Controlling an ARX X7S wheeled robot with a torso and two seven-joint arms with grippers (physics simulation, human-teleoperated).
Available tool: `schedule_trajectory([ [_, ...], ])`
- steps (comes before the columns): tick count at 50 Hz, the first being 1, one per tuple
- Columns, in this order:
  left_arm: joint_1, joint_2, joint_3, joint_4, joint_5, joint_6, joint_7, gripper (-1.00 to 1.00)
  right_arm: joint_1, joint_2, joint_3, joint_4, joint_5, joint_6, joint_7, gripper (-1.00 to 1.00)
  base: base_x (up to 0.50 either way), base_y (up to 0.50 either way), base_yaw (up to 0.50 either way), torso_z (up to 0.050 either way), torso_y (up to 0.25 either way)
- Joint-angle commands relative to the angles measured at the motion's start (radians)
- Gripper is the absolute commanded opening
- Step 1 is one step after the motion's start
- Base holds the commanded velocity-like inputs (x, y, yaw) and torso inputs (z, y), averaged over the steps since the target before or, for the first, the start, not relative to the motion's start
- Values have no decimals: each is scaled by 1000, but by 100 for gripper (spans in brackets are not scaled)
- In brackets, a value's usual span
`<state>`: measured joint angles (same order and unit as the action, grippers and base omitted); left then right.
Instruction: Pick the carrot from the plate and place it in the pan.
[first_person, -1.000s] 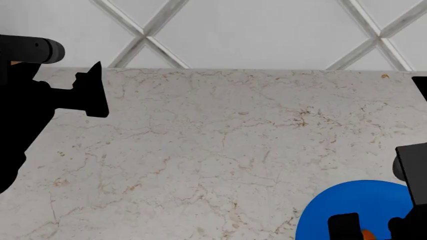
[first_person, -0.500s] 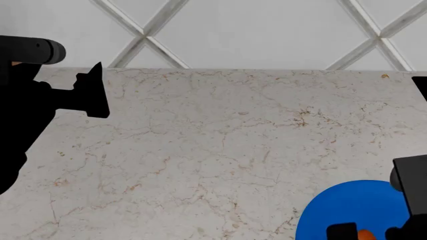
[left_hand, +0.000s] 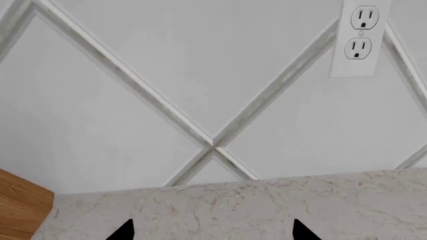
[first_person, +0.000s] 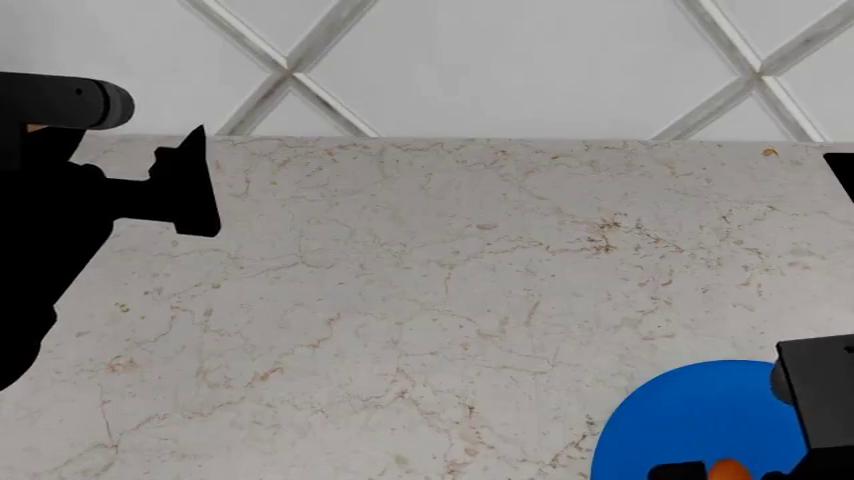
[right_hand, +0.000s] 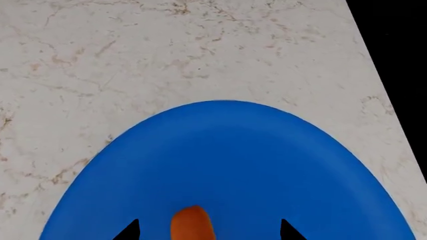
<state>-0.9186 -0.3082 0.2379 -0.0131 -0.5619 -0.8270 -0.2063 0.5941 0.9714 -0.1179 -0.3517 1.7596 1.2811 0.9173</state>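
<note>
Nothing moved yet — the carrot (right_hand: 192, 223) lies on the plate (right_hand: 233, 150) by the counter's (first_person: 441, 300) near right corner, between the right hand's (right_hand: 208, 231) spread, empty fingertips; no pan visible.

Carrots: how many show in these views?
1. The carrot lies on the blue plate, between the right gripper's fingertips; the head view shows the same one. Others could sit outside the frames.

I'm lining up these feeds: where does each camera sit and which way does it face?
Head: above the counter, looking down; left gripper and right arm at the edges.
Left wrist: faces the tiled wall and outlet; fingertips show.
Right wrist: looks down at carrot on plate, between its fingertips.
Shared: head and right wrist both show plate, carrot.
</note>
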Motion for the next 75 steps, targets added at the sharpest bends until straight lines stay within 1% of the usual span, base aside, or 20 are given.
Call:
schedule_trajectory([
  [1,-1,-1,3,-4,-1,4,-2,100,-36,-10,3,10,-92,-16,-85,100,0,0,0,0,0],
  [2,1,-1,4,-3,-1,4,-3,100,-32,-8,3,7,-71,-15,-65,100,0,0,0,0,0],
  [13,1,1,8,-9,-2,9,-3,100,-38,-6,-3,5,-67,-22,-60,100,0,0,0,0,0],
  [37,4,-6,8,-11,-9,15,-5,100,-47,-8,-18,2,-80,-35,-73,100,0,0,0,0,0],
  [38,4,-6,9,-10,-9,14,-6,100,-48,-6,-18,3,-99,-36,-93,-100,0,0,0,0,0],
  [42,3,-5,12,-15,-8,18,-4,100,-40,-2,-19,-5,-79,-34,-74,-100,0,0,0,0,0],
  [57,2,-6,17,-8,-13,12,-10,100,-43,7,-21,-15,-78,-39,-85,-100,0,0,0,0,0],
  [62,1,-6,18,-7,-16,10,-12,100,22,16,-34,-9,-16,-21,-38,-100,0,0,0,0,0],
  [70,2,-8,18,-5,-18,12,-13,100,193,25,-89,0,143,2,97,-100,0,0,0,0,0],
  [75,0,-11,16,2,-23,7,-16,100,262,29,-115,4,196,6,140,-100,0,0,0,0,0],
])
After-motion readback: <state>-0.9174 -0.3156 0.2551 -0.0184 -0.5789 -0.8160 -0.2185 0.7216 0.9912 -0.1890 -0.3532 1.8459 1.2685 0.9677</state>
